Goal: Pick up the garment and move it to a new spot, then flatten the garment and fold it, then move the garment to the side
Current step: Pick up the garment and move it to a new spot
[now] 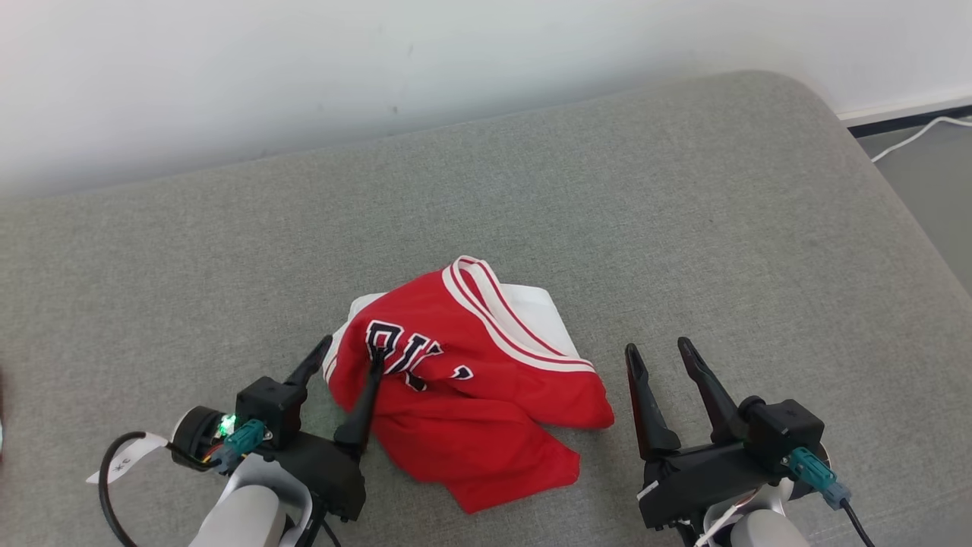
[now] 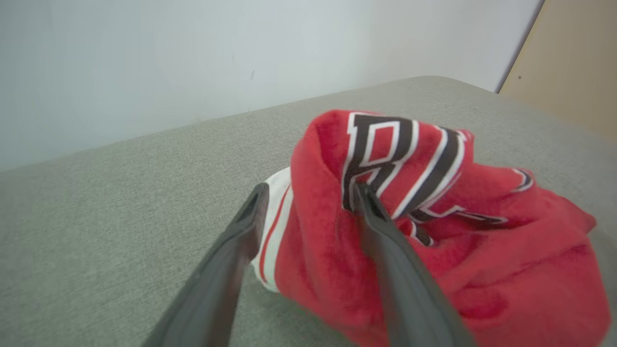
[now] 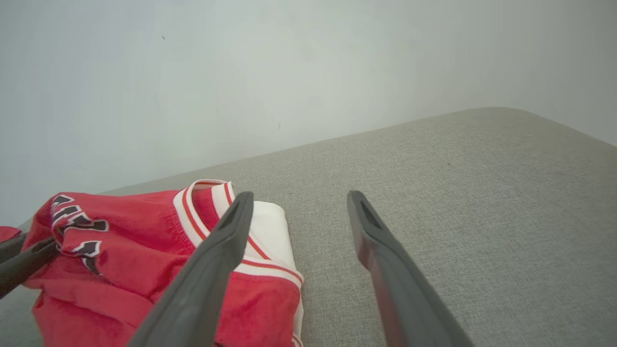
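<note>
Head view: left gripper [image 1: 353, 347], fingers spread, straddles the edge of a crumpled red fabric basketball jersey [image 1: 471, 380]; right gripper [image 1: 657, 346] hangs open beside it. Flattening looks next: pinch opposite corners.

We see the grey fabric surface [image 1: 683, 228] bare and open behind the garment [image 1: 471, 395] and to both sides of it. The garment is the one obstacle, a crumpled heap close in front of both hands. The left hand [image 1: 351, 348] is at its left edge, fingers spread, one beside the cloth and the other lying over the red fabric. The right hand [image 1: 657, 346] stands just right of the heap and apart from it, fingers spread over bare surface, with a free lane ahead up to the wall [image 1: 304, 61]. At far right the surface rounds off to the floor [image 1: 938, 190], where a white cable [image 1: 915, 137] lies.
</note>
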Motion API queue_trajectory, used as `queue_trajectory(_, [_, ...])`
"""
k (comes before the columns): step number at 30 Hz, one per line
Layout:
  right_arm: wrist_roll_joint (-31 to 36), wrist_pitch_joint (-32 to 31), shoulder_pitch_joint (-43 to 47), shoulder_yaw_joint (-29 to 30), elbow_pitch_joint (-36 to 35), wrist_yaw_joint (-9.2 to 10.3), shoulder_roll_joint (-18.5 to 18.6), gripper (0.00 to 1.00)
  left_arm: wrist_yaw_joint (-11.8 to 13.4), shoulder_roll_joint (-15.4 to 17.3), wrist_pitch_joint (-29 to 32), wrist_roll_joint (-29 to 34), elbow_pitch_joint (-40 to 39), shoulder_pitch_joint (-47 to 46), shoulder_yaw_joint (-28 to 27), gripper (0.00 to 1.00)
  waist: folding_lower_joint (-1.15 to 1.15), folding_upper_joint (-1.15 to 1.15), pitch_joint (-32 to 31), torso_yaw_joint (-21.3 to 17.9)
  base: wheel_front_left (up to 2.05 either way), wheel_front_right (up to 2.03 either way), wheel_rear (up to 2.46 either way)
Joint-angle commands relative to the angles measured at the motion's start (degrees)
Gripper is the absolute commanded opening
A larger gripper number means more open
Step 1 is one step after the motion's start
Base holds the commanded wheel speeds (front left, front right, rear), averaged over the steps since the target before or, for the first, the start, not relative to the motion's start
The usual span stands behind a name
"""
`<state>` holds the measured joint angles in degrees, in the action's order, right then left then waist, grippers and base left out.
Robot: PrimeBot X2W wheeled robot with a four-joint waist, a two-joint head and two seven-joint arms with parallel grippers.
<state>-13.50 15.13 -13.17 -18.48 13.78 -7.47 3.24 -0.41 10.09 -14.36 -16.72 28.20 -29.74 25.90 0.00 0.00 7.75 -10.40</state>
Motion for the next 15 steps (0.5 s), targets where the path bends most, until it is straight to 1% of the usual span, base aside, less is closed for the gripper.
queue_trajectory(1, [-0.03, 0.2, 0.66, -0.08, -0.01, -0.04, 0.31, 1.0, -0.01, -0.08, -0.45, -0.09, -0.08, -0.35, -0.05, 1.0, 0.0, 0.0, -0.11, 0.24, 0.0, 0.0, 0.0])
queue_trajectory(8, [-0.15, 0.2, 0.98, -0.02, 0.47, -0.04, 0.59, 1.0, 0.45, -0.4, -0.72, 1.18, -3.6, -0.68, 0.24, 1.0, 0.0, 0.0, -1.18, 0.87, 0.0, 0.0, 0.0])
queue_trajectory(15, [-0.06, 0.2, 1.85, 0.06, 0.68, -0.04, 0.59, 1.0, 0.88, -0.91, -0.71, 1.35, -8.32, 2.04, 1.53, 1.0, 0.0, 0.0, -2.44, 1.69, 0.0, 0.0, 0.0])
